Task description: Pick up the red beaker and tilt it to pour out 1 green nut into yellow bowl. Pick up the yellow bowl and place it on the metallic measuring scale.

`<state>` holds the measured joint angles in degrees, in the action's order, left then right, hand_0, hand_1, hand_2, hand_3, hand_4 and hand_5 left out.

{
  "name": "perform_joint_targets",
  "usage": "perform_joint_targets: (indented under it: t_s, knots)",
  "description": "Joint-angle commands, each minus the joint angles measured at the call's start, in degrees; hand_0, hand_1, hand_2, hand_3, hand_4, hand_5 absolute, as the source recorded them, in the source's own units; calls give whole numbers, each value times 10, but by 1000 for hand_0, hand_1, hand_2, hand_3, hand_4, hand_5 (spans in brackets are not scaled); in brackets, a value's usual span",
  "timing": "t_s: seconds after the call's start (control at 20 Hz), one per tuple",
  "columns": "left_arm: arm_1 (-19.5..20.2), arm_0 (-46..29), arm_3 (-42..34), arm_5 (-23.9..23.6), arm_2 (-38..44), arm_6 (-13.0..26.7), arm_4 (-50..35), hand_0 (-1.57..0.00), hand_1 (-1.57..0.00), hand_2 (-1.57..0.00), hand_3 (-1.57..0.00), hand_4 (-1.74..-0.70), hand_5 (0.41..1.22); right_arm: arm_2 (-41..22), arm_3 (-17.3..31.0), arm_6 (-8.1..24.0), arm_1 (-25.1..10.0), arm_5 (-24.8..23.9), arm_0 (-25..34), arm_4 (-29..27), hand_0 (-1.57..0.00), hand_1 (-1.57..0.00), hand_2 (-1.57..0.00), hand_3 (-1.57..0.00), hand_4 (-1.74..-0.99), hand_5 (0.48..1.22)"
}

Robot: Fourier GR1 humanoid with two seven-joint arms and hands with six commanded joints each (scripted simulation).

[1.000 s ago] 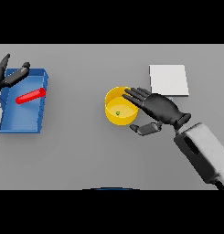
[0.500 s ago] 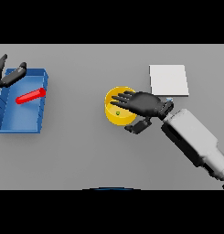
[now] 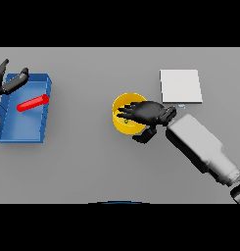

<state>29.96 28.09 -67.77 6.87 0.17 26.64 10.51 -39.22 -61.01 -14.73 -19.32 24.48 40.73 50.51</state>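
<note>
Desk [image 3: 92, 166] carries my blue tray [image 3: 23, 130] at left with the red beaker [image 3: 33, 103] lying inside, and the scale [image 3: 180, 86] at upper right. My right robot hand [image 3: 148, 112] has slid further over the yellow bowl [image 3: 122, 123], fingers spread flat above it, thumb outside the rim, nothing gripped yet. A green nut [image 3: 125, 121] sits inside, so pouring looks done. My left robot hand [image 3: 9, 83] hangs relaxed at the tray's upper-left corner.

Nothing here can be read: no words, numbers, brand marks or signs stand on anything in sight. The metallic measuring scale [image 3: 180, 86] shows a plain pale top, the blue tray [image 3: 40, 135] and yellow bowl [image 3: 117, 122] have bare walls, and the worktop [image 3: 92, 166] is unmarked grey.
</note>
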Motion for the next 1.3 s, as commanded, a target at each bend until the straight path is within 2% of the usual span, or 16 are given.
perform_joint_targets:
  t_s: [0.0, 0.1, 0.15, 0.2, 0.25, 0.3, 0.4, 0.45, 0.5, 0.7, 0.8, 0.95, 1.15, 1.25]
  knots:
    - [0, 3, 2, 1, 0, 1, -1, 1, 1, 1, 1, -789, 713, 1, 8, 5, 2, -4, 1, 2, 1, 1, -9, -41, -1209, 732]
    - [-2, 4, 4, -1, 0, 0, 0, 1, 1, 1, 1, -791, 712, -2, 4, 11, 9, 0, 1, 2, -48, -60, -88, -130, -1261, 809]
    - [0, -1, 8, -2, 1, -10, 1, 1, 1, 1, 1, -791, 711, -3, 8, -3, 6, -4, 1, 3, -193, -183, -189, -215, -1309, 891]
    - [3, 1, 10, -2, 4, -11, 1, 1, 1, 1, 1, -789, 710, -3, 2, -1, 5, -5, -1, 4, -455, -407, -349, -322, -1363, 957]
    - [3, -4, 3, -1, 3, -14, 0, 1, 1, 1, 1, -788, 710, -4, -8, -1, 0, -4, -8, 3, -678, -640, -594, -572, -1435, 1010]
    - [2, -4, 5, 0, 3, -15, -2, 1, 1, 1, 1, -788, 710, -3, -3, -17, 0, -9, -6, 0, -857, -826, -789, -679, -1492, 1052]
    - [-2, -3, 8, -1, 0, -13, 1, 1, 1, 1, 1, -787, 707, -6, -2, -11, 2, 1, 4, 1, -1114, -1094, -1071, -882, -1578, 1113]
    - [0, -1, 13, 1, 0, -14, 2, 1, 1, 1, 1, -785, 709, -4, -4, -19, -5, 7, 5, -5, -1205, -1189, -1129, -969, -1611, 1135]
    - [-3, 4, 16, -3, -2, -10, 5, 1, 1, 1, 1, -784, 712, -2, -7, -11, -6, 12, 0, -10, -1278, -1266, -1187, -1027, -1637, 1152]
    - [-2, 2, 5, -1, -1, -18, 1, 1, 1, 1, 1, -785, 712, 0, -19, 2, -13, 30, 1, -20, -1451, -1446, -1330, -1171, -1698, 1193]
    - [-1, 3, 9, 1, 2, -11, -2, 1, 1, 1, 1, -786, 704, 1, -24, -1, -20, 25, 1, -23, -1494, -1491, -1362, -1198, -1714, 1203]
    - [2, 0, 1, 3, -2, -13, 1, 1, 1, 1, 1, -775, 706, 10, -54, 8, -30, 47, 10, -36, -1532, -1530, -1440, -1173, -1727, 1212]
    - [0, 5, 12, 3, -2, -17, 3, 1, 1, 1, 1, -776, 702, 28, -92, 35, -55, 77, 15, -51, -1555, -1554, -1491, -1153, -1735, 1217]
    - [3, 6, 10, 5, 5, -15, -5, 1, 1, 1, 1, -782, 702, 33, -108, 62, -59, 78, 13, -51, -1561, -1560, -1433, -1215, -1737, 1219]
